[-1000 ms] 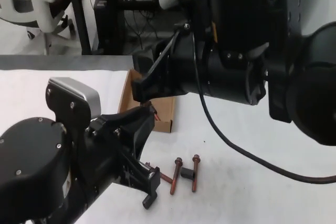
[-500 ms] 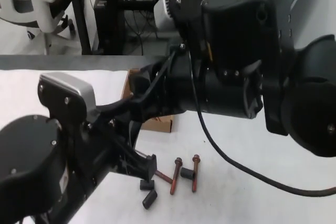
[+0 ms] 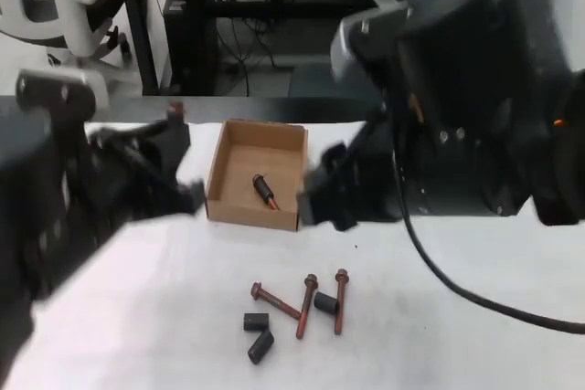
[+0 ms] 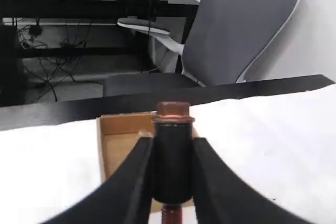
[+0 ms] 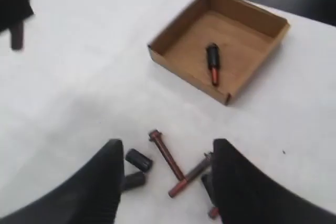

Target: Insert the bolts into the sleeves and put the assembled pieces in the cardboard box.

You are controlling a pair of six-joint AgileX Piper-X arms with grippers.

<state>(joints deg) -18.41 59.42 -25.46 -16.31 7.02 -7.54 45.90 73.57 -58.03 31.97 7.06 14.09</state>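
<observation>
White-covered bench (image 3: 475, 335). Cardboard box (image 3: 252, 212) close to the far edge, open side up. Toward the near edge, mid-surface: three copper-coloured bolts (image 3: 306, 306) lying flat, one black sleeve (image 3: 325, 301) between two of them. Two loose sleeves (image 3: 256, 321) just beside the group, close together.

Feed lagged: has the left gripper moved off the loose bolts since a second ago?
Yes. The left gripper has gone from beside the loose bolts to a spot past the cardboard box's left wall, shut on an assembled piece.

Left gripper (image 4: 172, 142) clamped tight — right gripper (image 5: 168, 148) spread open
</observation>
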